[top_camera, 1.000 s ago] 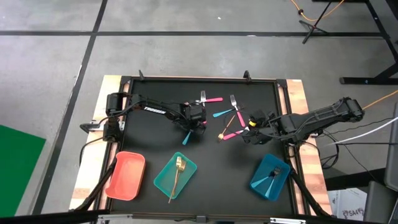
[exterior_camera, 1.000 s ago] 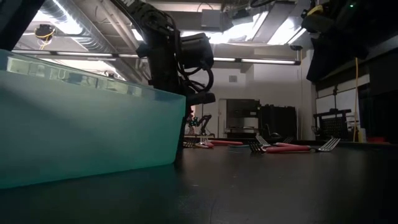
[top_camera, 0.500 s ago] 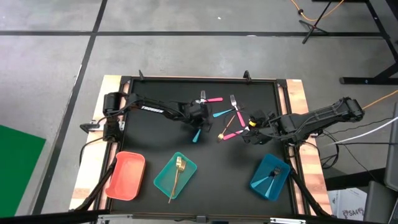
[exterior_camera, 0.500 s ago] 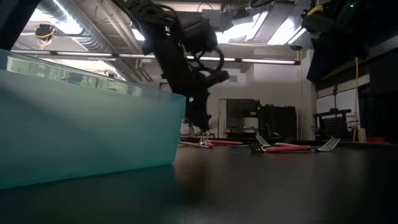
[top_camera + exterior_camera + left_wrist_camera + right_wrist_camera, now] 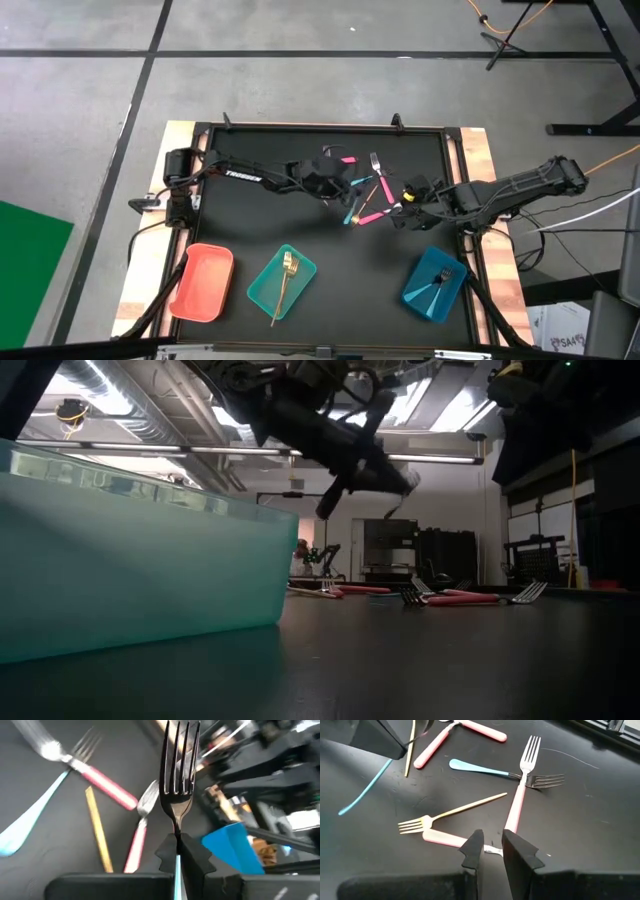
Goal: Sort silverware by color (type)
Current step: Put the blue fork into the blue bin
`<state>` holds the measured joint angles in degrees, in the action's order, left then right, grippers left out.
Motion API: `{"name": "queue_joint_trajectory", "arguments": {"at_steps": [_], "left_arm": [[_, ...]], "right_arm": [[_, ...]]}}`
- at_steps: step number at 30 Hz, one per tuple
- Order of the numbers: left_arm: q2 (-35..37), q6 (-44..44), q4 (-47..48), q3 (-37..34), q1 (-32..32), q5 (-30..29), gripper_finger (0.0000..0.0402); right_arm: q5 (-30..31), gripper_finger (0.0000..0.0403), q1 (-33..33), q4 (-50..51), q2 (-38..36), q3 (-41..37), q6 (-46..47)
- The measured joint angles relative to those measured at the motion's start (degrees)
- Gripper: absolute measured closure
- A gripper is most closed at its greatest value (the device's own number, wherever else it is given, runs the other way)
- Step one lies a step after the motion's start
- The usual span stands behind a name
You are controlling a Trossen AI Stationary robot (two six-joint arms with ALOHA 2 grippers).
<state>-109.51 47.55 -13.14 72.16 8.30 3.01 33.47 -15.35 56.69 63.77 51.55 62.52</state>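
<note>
While the black table (image 5: 250, 240) holds three trays along its six o'clock edge, the left gripper (image 5: 338, 190) hangs above the centre, fingers clamped on a blue-handled fork (image 5: 176, 795) with its tines pointing away from the wrist. The right gripper (image 5: 398, 212), at about four o'clock from the left one, sits low over the scattered silverware, its fingers (image 5: 472, 851) slightly apart above the metal neck of a pink-handled piece (image 5: 444, 838). The red tray (image 5: 202, 282) lies at seven o'clock, the teal tray (image 5: 270, 280) at six with a gold utensil (image 5: 286, 280) in it, the blue tray (image 5: 432, 285) at five. Pink forks, a blue fork (image 5: 477, 768) and a gold fork (image 5: 452, 812) lie just past centre.
</note>
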Motion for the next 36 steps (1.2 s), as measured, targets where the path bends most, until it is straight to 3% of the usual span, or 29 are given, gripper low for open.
{"name": "queue_joint_trajectory", "arguments": {"at_steps": [21,36], "left_arm": [[0.09,-7.53,-16.13,0.0,-3.02,-5.51,0.0395],[0.09,-7.68,-18.88,0.02,-3.46,-5.52,0.0395]], "right_arm": [[-0.92,0.0343,0.0,-23.37,0.02,0.0,-3.04],[3.09,0.0343,0.0,-26.96,0.2,0.02,-3.04]]}}
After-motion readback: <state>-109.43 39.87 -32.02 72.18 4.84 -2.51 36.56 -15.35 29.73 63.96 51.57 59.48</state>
